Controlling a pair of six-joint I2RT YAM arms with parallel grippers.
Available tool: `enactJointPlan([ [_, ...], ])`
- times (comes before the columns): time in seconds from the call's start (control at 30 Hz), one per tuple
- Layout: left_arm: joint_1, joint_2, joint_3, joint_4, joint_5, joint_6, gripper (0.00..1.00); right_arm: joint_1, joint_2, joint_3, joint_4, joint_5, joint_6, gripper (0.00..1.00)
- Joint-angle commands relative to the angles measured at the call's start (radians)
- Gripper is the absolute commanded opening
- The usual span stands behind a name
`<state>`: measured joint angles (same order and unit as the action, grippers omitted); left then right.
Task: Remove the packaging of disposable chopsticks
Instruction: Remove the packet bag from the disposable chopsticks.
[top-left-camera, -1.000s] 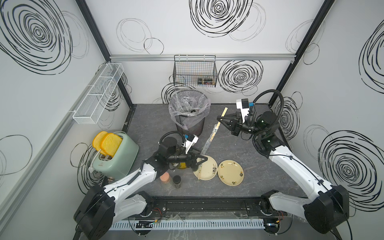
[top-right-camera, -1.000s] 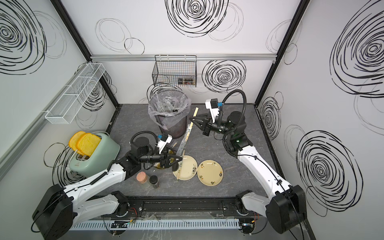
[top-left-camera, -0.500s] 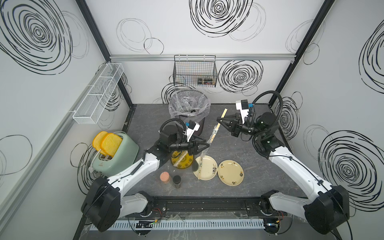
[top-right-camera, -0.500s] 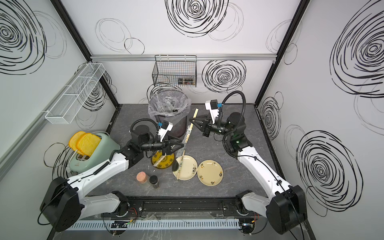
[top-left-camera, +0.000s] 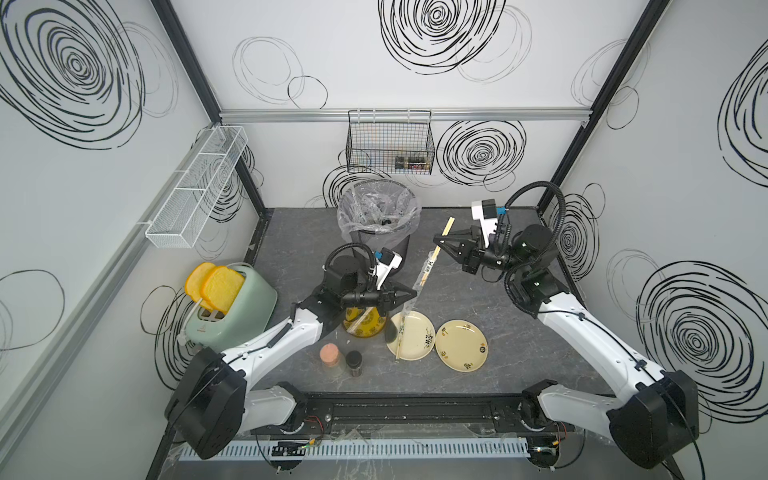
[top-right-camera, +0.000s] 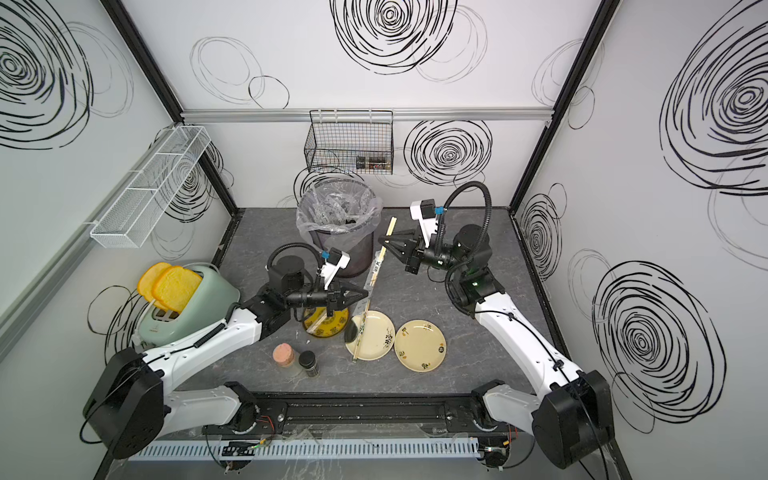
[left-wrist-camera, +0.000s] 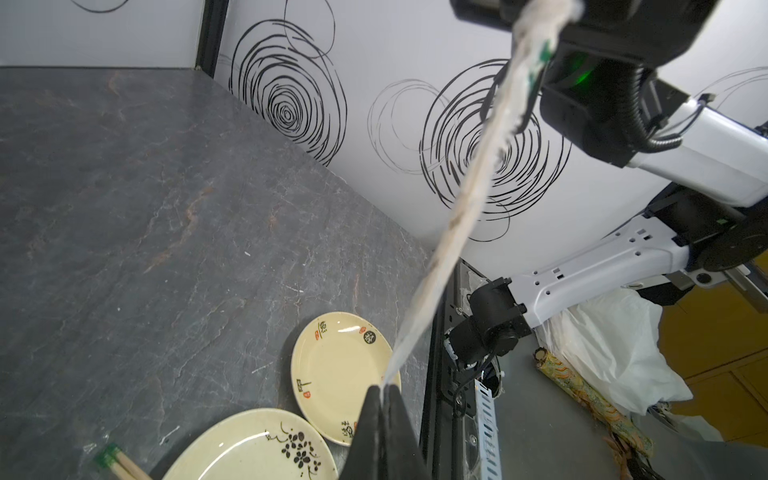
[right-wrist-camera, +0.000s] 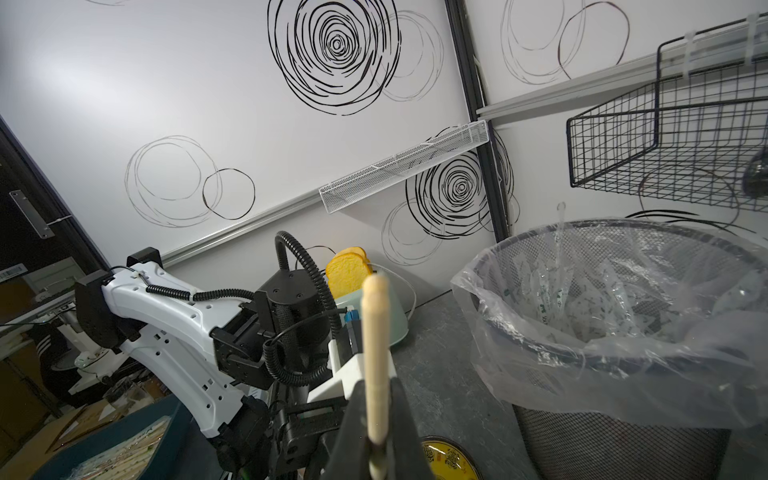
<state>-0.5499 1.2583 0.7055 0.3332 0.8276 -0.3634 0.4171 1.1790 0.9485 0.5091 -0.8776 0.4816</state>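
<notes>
Clear packaging (top-left-camera: 428, 266) is pinched in the closed left hand (top-left-camera: 414, 296); closed right hand (top-left-camera: 436, 241) clamps the chopsticks (top-left-camera: 447, 226).

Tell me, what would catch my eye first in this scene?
One pair of chopsticks hangs slanted in mid-air above the table: the right claw pinches the bare wooden end, and the left claw pinches the lower end of the clear packaging. Behind them stands a plastic-lined bin; at the left is a green toaster with yellow toast.
</notes>
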Motion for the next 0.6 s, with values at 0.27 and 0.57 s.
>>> enactJointPlan([
  [0.27, -0.004, -0.061, -0.076, 0.085, -0.017, -0.042, 0.69, -0.009, -0.005, 0.020, 0.029, -0.017, -0.005, 0.00],
  [0.57, 0.012, -0.023, 0.097, -0.041, -0.001, 0.054, 0.73, -0.008, -0.014, 0.012, 0.041, -0.018, 0.009, 0.00],
])
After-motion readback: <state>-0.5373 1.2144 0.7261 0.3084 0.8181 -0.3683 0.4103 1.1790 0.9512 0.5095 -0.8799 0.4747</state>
